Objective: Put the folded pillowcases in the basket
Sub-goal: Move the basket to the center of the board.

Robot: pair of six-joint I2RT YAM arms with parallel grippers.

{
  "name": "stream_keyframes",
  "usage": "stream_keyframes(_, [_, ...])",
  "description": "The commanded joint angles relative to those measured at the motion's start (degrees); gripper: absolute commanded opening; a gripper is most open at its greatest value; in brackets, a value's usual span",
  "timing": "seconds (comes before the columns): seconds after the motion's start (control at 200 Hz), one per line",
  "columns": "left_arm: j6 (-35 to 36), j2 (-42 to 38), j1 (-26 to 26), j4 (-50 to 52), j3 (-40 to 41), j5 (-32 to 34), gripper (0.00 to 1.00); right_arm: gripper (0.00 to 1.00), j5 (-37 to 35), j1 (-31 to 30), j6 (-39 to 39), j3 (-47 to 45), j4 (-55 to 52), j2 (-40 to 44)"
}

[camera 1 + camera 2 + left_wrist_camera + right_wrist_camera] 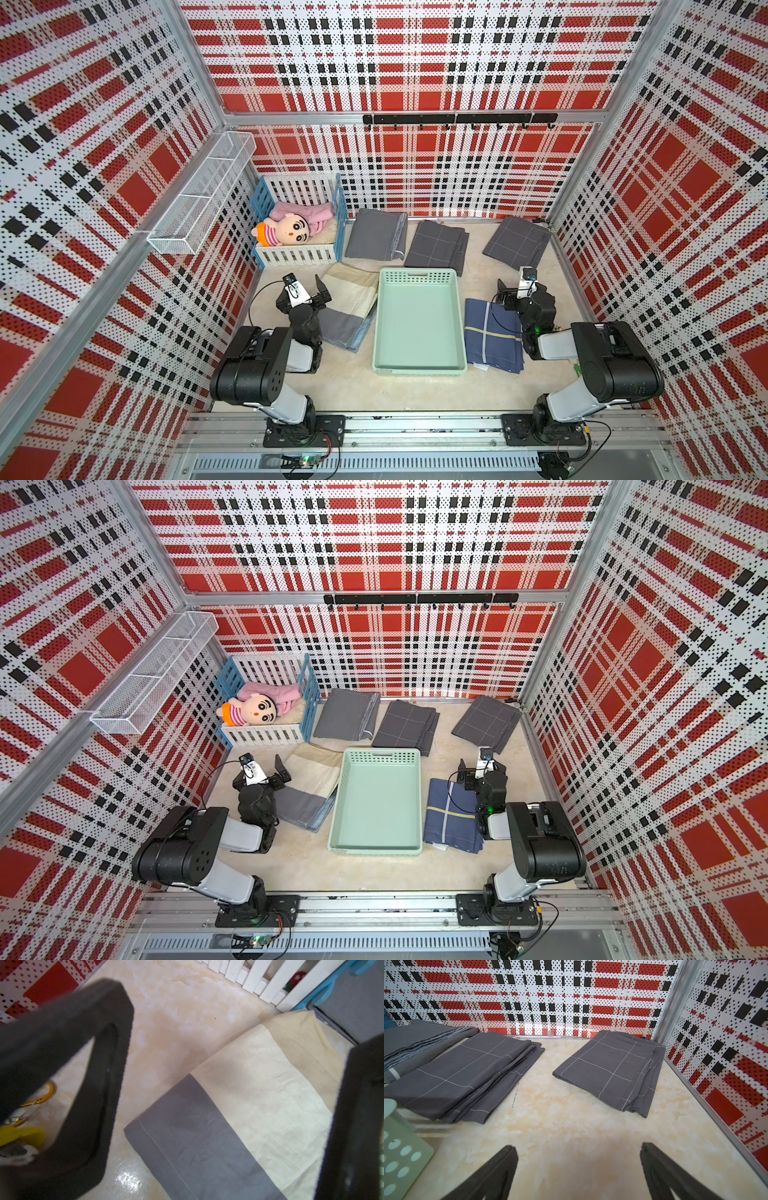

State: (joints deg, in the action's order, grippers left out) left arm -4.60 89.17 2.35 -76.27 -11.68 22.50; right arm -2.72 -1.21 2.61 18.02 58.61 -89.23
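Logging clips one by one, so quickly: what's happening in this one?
Nothing is gripped yet. The left claw hangs open over the cream-and-grey folded pillowcase, beside the basket, which holds nothing. The right claw is open over bare table, past the navy folded cloth. Three grey folded cloths lie along the back.

Tabletop (353, 386) carries basket (419, 324), crib (297, 254), five folded cloths (436, 245), maybe pillowcases.

Basket (419, 328), centre in a top view: smooth pale-green plastic, perforated walls. Tabletop (176, 1012): marble-look, glossy, showing glare. Cream-and-grey pillowcase (239, 1105): matt woven cloth, creased, stitched hem. Rack (199, 199), upper left in a top view: white wire mesh.
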Motion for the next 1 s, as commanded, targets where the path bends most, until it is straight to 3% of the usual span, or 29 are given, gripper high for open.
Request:
stream_keyframes(0.0, [0.8,-0.7,0.4,-1.0,-0.6,0.0,0.99,1.00,0.1,0.1,0.1,0.2,1.1,0.9])
stream_keyframes(0.08, [2.8,-5.3,2.3,5.4,-3.1,1.5,0.99,1.00,-5.1,-0.9,0.8,3.5,-5.8,3.4])
stream_keyframes(0.185, [4.3,-12.8,9.0,25.9,-14.1,10.0,0.99,1.00,-16.3,-3.7,2.6,21.8,-40.9,5.6])
stream_keyframes(0.24, [-0.8,-15.1,11.3,41.2,-23.3,13.8,0.99,1.00,-16.9,-5.1,3.0,28.4,-51.1,6.0])
stream_keyframes(0.301, [-12.8,-15.2,13.6,62.6,-35.2,14.0,0.99,1.00,-14.2,-5.9,6.5,34.3,-60.7,7.9])
stream_keyframes(0.331, [-16.1,-14.5,13.0,72.0,-39.7,11.2,0.99,1.00,-10.5,-5.6,9.3,35.8,-63.1,8.9])
stream_keyframes(0.376, [-23.0,-14.0,12.3,75.2,-41.4,6.4,0.99,1.00,-3.6,-5.0,14.4,36.2,-64.3,10.5])
stream_keyframes(0.411, [-26.0,-14.0,8.9,73.6,-39.9,-1.0,0.99,1.00,4.4,-4.1,16.7,35.9,-63.8,10.8])
stream_keyframes(0.461, [-29.3,-13.5,4.3,68.1,-36.8,-18.2,0.99,1.00,19.5,-2.1,17.1,37.4,-64.4,9.5])
stream_keyframes(0.496, [-32.0,-12.6,1.2,63.5,-34.9,-27.7,1.00,1.00,25.8,-1.6,18.3,39.5,-66.6,7.9])
stream_keyframes(0.516, [-33.1,-12.1,0.7,62.4,-34.6,-30.2,0.93,1.00,28.1,-1.6,18.4,40.5,-67.8,7.0])
stream_keyframes(0.566, [-31.5,-11.5,2.4,63.3,-35.8,-29.5,0.89,0.86,27.9,-3.2,18.2,42.5,-71.0,6.1])
stream_keyframes(0.606, [-27.9,-11.9,6.3,66.7,-37.8,-23.9,0.82,0.60,25.2,-4.7,17.3,42.8,-72.5,6.3])
stream_keyframes(0.631, [-25.8,-12.2,9.2,68.4,-39.0,-20.7,0.77,0.38,23.1,-5.5,17.1,42.7,-73.3,6.7])
stream_keyframes(0.651, [-24.8,-12.5,11.0,69.7,-39.9,-18.2,0.64,0.19,21.4,-6.0,17.0,42.8,-74.2,6.9])
stream_keyframes(0.671, [-23.7,-12.8,13.8,70.3,-40.8,-16.8,0.29,0.00,19.6,-6.4,17.3,42.9,-75.4,7.1])
stream_keyframes(0.676, [-23.7,-12.8,14.3,70.5,-41.0,-16.5,0.16,0.00,19.1,-6.5,17.3,42.9,-75.6,7.2])
stream_keyframes(0.686, [-23.6,-12.9,15.1,71.1,-41.5,-15.4,0.00,0.00,18.5,-6.5,17.4,43.0,-76.3,7.2])
stream_keyframes(0.742, [-25.3,-13.2,19.5,73.4,-43.6,-10.3,0.00,0.00,16.3,-6.6,17.7,42.0,-77.7,8.4])
stream_keyframes(0.797, [-28.8,-13.0,21.6,73.2,-44.0,-11.0,0.00,0.00,12.3,-6.7,19.2,40.0,-78.4,10.0])
stream_keyframes(0.872, [-35.0,-10.2,19.3,67.9,-42.2,-26.5,0.00,0.00,9.3,-6.6,19.7,37.3,-78.8,11.5])
stream_keyframes(0.902, [-35.9,-9.2,19.8,65.6,-41.6,-28.8,0.00,0.00,8.5,-6.6,20.0,36.9,-79.9,11.3])
stream_keyframes(0.992, [-31.2,-6.2,27.0,67.0,-44.7,-23.4,0.00,0.00,9.9,-6.7,20.2,36.5,-82.7,10.2])
